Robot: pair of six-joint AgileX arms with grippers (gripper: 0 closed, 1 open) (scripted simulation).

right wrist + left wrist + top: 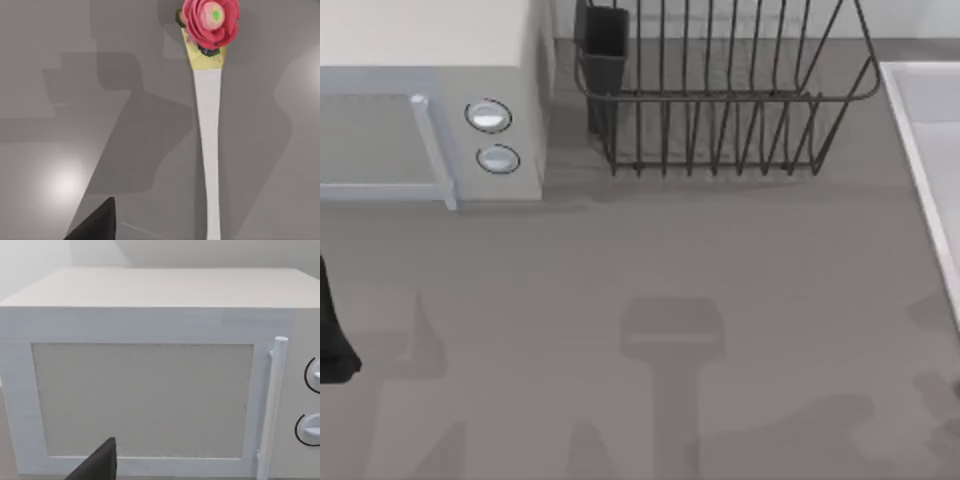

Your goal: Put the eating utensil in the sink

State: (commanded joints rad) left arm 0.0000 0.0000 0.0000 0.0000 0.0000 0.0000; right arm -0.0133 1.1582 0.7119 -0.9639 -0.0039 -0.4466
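The eating utensil (209, 130) has a long white handle. A yellow end on it carries a bright red rose shape. It stretches away from my right gripper (95, 224), a dark part of which shows at the edge of the right wrist view, with grey table surface behind it. I cannot tell whether the utensil is held or lying flat. The sink (920, 150) is a pale basin with a lighter raised rim at the table's right edge. My left arm (334, 335) sits at the far left edge. My left gripper (97, 465) faces the microwave door.
A white microwave (430, 100) with two round knobs stands at the back left. A dark wire dish rack (720, 90) with a dark cup holder stands at the back centre, left of the sink. Arm shadows fall across the grey table's middle and front.
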